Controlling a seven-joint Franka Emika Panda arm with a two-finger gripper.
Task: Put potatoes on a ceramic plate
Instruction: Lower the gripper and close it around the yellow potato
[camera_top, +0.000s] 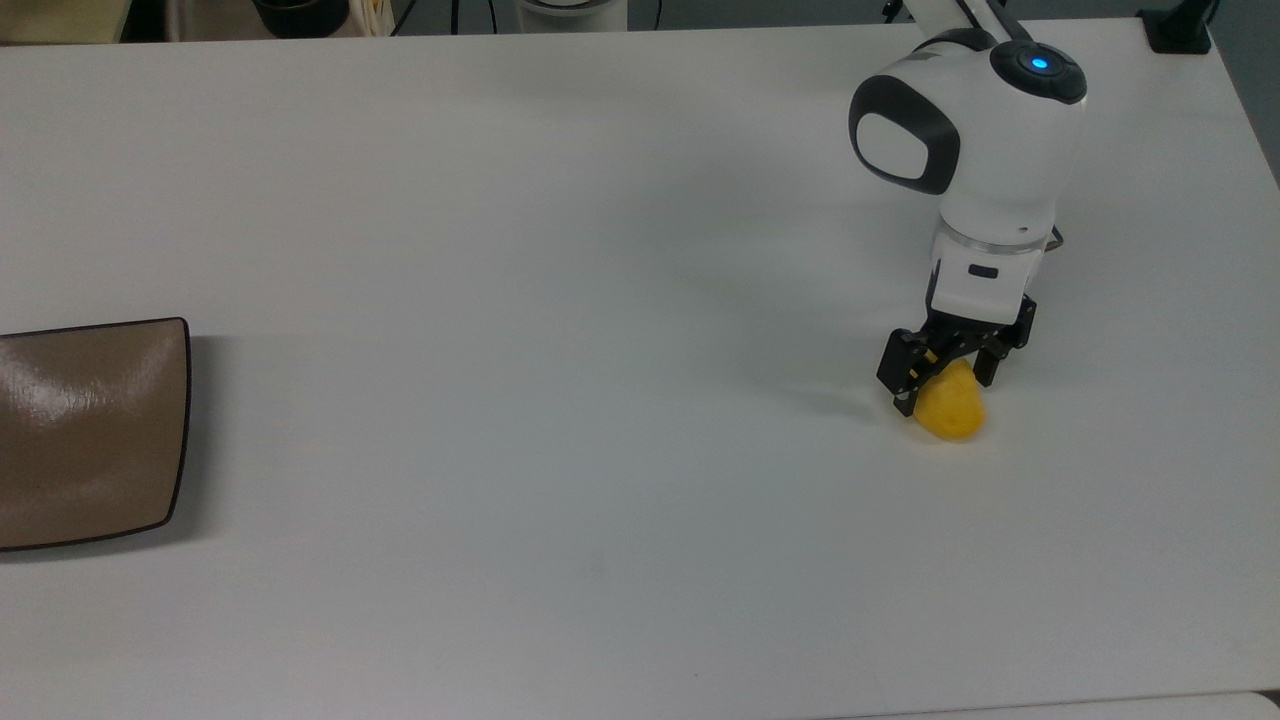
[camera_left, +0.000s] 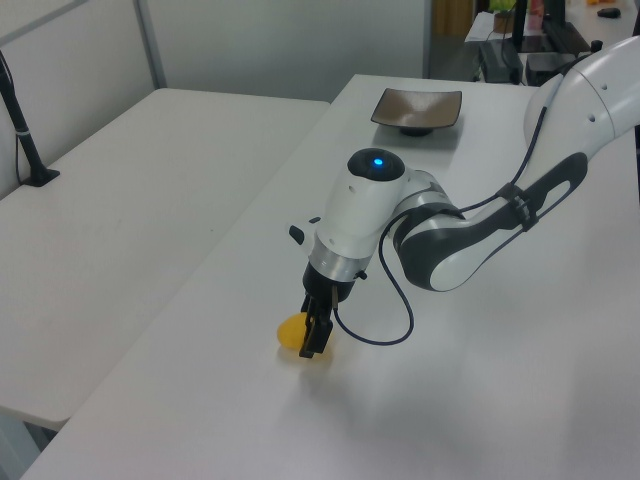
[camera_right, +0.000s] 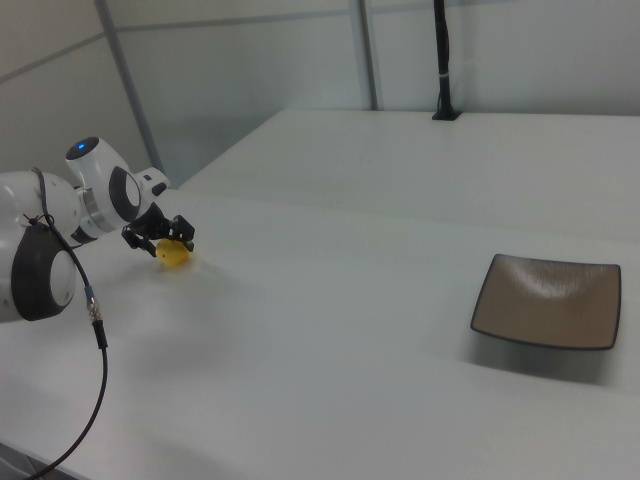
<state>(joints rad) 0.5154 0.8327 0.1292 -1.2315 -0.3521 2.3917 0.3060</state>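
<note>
While the arm leans down over the white tabletop (camera_top: 560, 300), its end effector (camera_top: 945, 378) sits low over the potato (camera_top: 952, 408), with one dark finger on each side of the upper end of the yellow lump and the jaws spread around it; whether the pads actually touch the potato cannot be told. In the top view the potato lies on the tabletop at about 3 o'clock, and the ceramic plate (camera_top: 85, 430), tan-brown and glossy with a thin dark rim, lies at 9 o'clock, cut by the frame edge and well apart from the potato. In the left view the end effector (camera_left: 316, 335) points down at 6 o'clock, the potato (camera_left: 291, 331) shows just beside its fingers, and the plate (camera_left: 418, 108) rests far off at 12 o'clock. In the right view the end effector (camera_right: 162, 236) and potato (camera_right: 175, 256) appear at 9 o'clock and the plate (camera_right: 548, 300) at 4 o'clock.
</note>
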